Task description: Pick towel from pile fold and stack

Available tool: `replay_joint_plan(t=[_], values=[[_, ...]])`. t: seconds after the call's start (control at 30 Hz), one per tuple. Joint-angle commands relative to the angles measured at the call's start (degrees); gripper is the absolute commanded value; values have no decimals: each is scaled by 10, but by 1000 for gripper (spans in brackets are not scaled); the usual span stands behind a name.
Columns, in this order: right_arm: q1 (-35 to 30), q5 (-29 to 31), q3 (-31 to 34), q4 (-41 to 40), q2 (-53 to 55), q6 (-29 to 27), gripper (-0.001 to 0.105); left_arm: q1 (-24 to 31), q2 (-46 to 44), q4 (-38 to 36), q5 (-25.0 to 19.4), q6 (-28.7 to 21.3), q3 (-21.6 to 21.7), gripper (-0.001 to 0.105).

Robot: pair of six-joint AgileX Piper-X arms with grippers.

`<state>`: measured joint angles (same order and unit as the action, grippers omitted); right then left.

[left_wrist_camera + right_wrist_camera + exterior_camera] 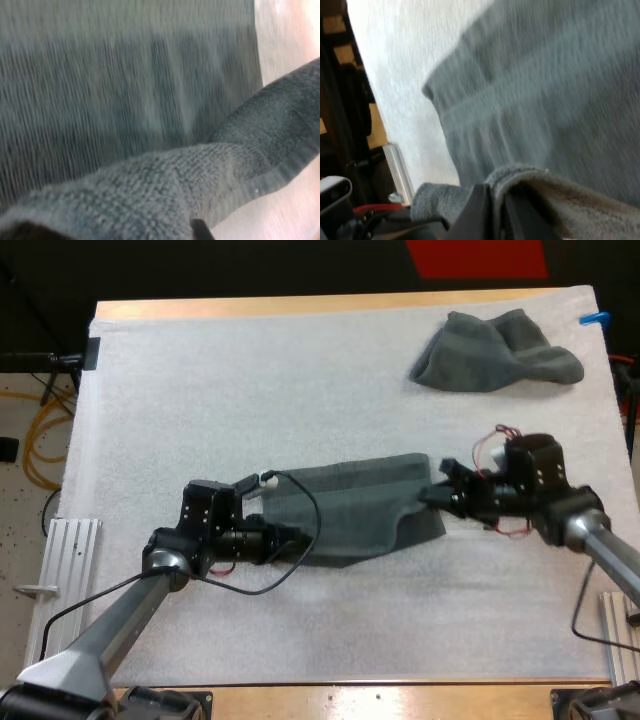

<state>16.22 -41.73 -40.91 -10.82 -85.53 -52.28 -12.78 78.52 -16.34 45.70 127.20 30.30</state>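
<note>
A dark grey-green towel (350, 508) lies stretched across the middle of the white mat, partly folded over itself. My left gripper (286, 537) grips its left end, and the towel's terry edge (165, 190) drapes close over the fingers. My right gripper (437, 495) is shut on the towel's right end, the cloth (560, 200) pinched between the black fingers (475, 210). A second towel (495, 352), crumpled, sits at the far right of the mat.
The white mat (200, 390) covers most of the wooden table. Metal rails (65, 550) stand off the left edge and another (620, 635) off the right. Bare mat lies at the far left and along the near side.
</note>
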Motion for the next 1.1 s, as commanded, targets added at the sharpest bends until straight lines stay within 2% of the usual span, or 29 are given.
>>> replay_joint_plan(t=[0.0, 0.13, 0.4, 0.63, 1.07], values=[[0, -5, -14, 7, -9, -1, 0, -3, 4, 27, -12, 10, 0, 0], [0, 5, -43, 7, -50, -1, 0, 10, 24, 63, -45, 11, 0, 0], [0, 46, -46, 7, -85, -1, 0, 75, 44, 105, -56, 11, 0, 0], [0, 101, -46, 19, -88, -2, 0, 122, 44, 136, -43, 8, 0, 0], [0, 127, -46, 20, -88, -2, 0, 127, 83, 145, 1, -15, 0, 0]])
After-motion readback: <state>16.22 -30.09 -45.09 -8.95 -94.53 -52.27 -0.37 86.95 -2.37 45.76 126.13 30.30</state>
